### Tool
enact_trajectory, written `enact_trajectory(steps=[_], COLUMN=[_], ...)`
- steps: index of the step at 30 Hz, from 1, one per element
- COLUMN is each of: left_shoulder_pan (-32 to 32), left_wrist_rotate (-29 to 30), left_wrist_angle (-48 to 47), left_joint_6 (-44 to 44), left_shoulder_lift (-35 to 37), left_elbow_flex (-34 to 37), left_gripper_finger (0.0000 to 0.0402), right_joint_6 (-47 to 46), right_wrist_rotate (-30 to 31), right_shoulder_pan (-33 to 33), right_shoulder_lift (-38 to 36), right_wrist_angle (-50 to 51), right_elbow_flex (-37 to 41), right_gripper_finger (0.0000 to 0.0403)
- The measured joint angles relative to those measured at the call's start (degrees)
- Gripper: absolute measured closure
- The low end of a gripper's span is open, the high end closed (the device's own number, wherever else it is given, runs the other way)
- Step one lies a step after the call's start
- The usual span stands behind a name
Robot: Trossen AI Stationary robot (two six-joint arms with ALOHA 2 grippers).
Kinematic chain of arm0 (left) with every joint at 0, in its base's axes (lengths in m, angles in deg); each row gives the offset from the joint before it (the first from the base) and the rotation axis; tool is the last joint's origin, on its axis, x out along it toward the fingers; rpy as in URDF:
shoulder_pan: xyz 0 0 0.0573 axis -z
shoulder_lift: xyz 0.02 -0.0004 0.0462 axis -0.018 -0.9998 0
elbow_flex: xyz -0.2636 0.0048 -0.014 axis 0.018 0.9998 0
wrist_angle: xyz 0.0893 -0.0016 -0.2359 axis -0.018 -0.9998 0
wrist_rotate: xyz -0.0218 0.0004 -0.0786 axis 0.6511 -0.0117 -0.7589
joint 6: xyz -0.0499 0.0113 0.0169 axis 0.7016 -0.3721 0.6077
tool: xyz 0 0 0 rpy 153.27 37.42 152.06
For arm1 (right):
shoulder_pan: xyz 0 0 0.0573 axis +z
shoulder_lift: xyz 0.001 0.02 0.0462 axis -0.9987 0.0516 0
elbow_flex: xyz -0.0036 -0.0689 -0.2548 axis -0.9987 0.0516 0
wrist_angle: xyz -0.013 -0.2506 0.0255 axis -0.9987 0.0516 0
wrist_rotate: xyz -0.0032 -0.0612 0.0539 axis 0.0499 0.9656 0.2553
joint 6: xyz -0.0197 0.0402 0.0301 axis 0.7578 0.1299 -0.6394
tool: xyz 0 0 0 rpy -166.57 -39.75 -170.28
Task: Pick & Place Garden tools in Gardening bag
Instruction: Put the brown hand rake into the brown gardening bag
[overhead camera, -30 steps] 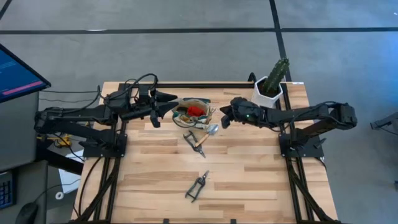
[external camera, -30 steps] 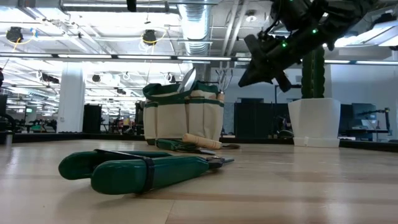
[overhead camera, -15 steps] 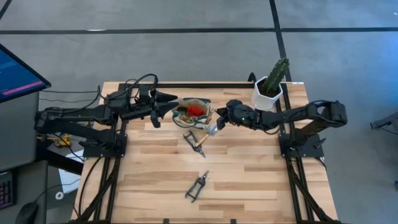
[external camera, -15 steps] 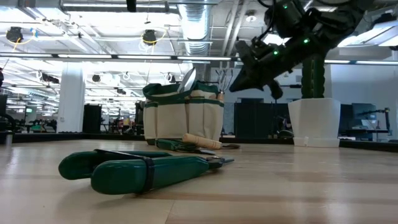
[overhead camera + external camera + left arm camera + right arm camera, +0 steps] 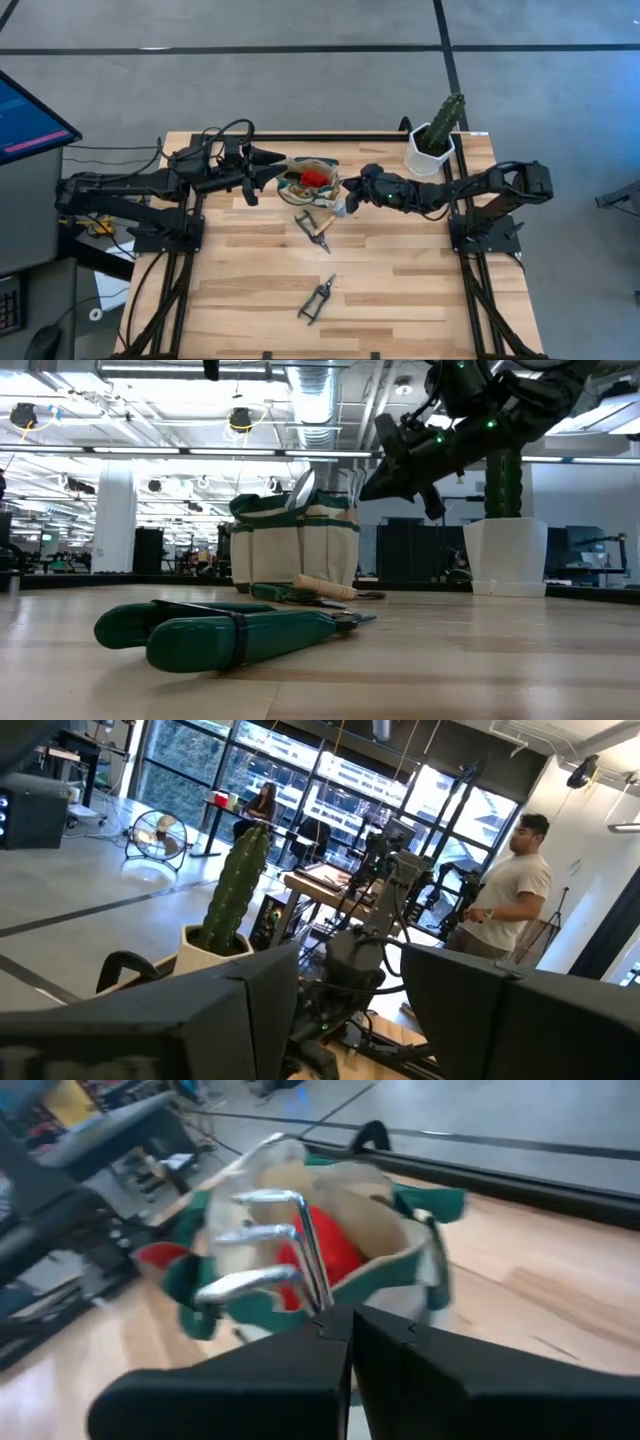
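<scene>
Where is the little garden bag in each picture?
High view: the gardening bag sits near the table's back edge, between the two arms.
Low view: the bag stands left of centre, behind the green shears.
Left wrist view: not in it.
Right wrist view: the bag fills the middle, open, red inside.
Shared landmark: the cactus pot, right of the bag in the high and low views.

Green-handled pruning shears (image 5: 235, 635) lie nearest on the table (image 5: 470, 660); behind stands the gardening bag (image 5: 295, 545); the right gripper (image 5: 375, 485) hangs just beside it.
</scene>
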Motion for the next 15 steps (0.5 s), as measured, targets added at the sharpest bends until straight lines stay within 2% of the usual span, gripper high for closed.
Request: enact_trajectory(steps=[15], left_shoulder_pan=[0.0], left_wrist_rotate=[0.31], left_wrist_angle=[-0.07], left_joint_6=[0.0], left_shoulder_lift=[0.0], left_elbow_flex=[0.0], left_gripper_finger=[0.0234], right_joint_6=[-3.02], right_wrist_rotate=[-0.96], right_shoulder_pan=[3.73], right_shoulder_lift=[-0.02], right_wrist_angle=[-0.02], right_elbow_flex=[-0.09], right_gripper_finger=[0.0403])
